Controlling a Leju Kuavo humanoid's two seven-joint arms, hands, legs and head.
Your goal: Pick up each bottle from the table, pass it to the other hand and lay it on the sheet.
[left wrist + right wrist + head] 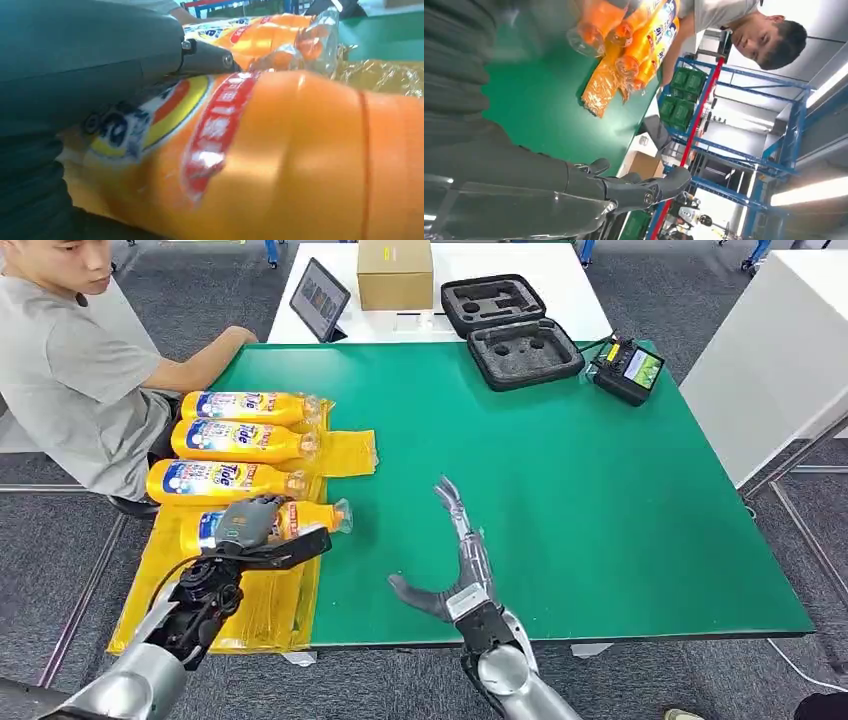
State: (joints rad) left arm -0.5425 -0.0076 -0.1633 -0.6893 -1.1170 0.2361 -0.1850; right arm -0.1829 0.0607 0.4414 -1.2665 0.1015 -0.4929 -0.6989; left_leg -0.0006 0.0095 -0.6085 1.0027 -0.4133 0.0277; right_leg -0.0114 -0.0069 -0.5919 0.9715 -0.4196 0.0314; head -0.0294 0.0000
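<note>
The bottle point(300, 519) lies on the yellow sheet point(262, 602), nearest of four, with your left hand point(252, 530) wrapped over it; your right hand point(455, 560) hovers spread and empty above the tabletop point(600, 490). From the left wrist, the fingers are hidden, so releasing carelessly could roll it off.

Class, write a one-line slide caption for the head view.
Left robot hand on the fourth orange bottle lying on the yellow sheet; right robot hand open.
</note>
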